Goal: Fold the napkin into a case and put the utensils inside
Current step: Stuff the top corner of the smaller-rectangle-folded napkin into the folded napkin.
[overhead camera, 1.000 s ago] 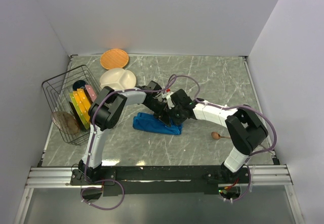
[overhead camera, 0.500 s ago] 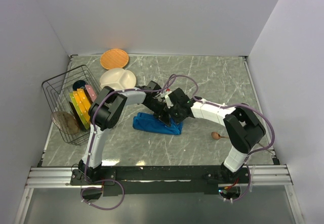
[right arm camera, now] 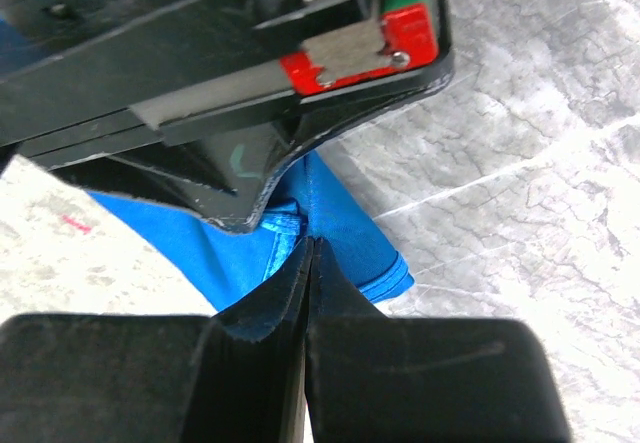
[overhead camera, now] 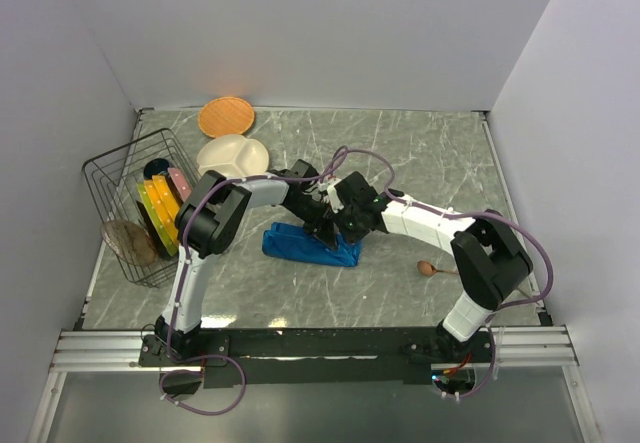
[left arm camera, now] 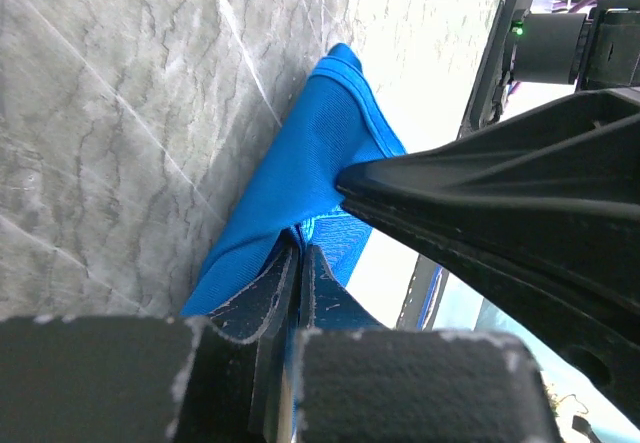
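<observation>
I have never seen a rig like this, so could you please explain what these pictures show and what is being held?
This is a robot with a left arm and a right arm, bolted at the near edge of a marbled table. The wide picture comes from a fixed camera above and behind them. Each close-up comes from a camera on one wrist, looking along its own fingers. On the table lie a folded blue napkin, a wooden spoon, a white divided plate, an orange plate and a wire rack holding colourful plates. The left gripper and the right gripper are both shut on the napkin.
</observation>
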